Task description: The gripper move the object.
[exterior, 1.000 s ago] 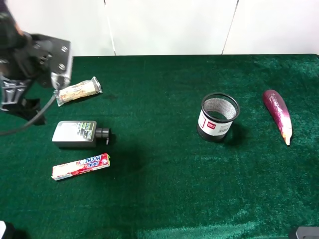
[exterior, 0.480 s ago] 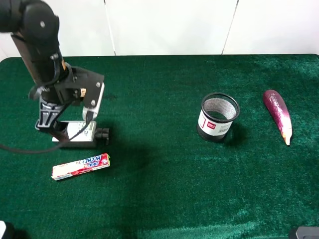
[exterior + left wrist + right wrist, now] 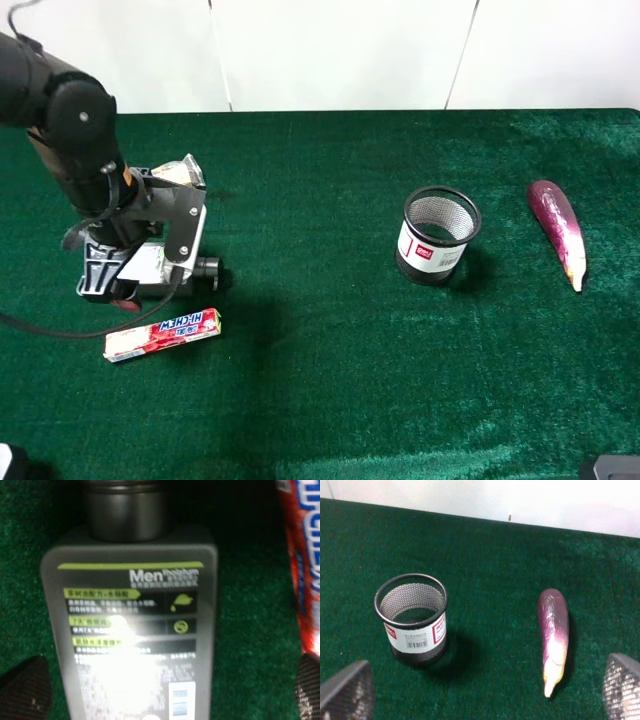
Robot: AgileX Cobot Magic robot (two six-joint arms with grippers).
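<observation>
the object [image 3: 148, 268] lies flat, label up, near the left edge of the worktop [image 3: 330, 400], about midway between far and near edges, its stub [image 3: 205, 267] pointing toward the right edge. the left gripper [image 3: 112, 285] hangs right over it, jaws spread wide and grasping nothing. in the left wrist view one finger [image 3: 22, 692] sits just off one long side and the other [image 3: 309, 685] well off the opposite side, neither touching. the right gripper [image 3: 485, 695] is likewise spread and empty.

the object looks like a stiff, flat rectangular shell, silver-grey and smooth with rounded corners. glare on its label [image 3: 132, 630] suggests a glossy, likely slippery face. the stub is a short dark cylinder, poor to pinch. i judge it fairly light and not fragile. best hold: across the narrow width, on the two long side walls at mid-body, fingers pushed into the soft green pile to catch below the rounded edge.

a red bar [image 3: 163, 334] in shiny wrap lies just beside it toward the near edge, close enough to snag a finger. a pale bar [image 3: 182, 172] lies toward the far edge. a black mesh cup [image 3: 441, 235] and a purple eggplant [image 3: 558, 230] sit well apart, nearer the right edge.
</observation>
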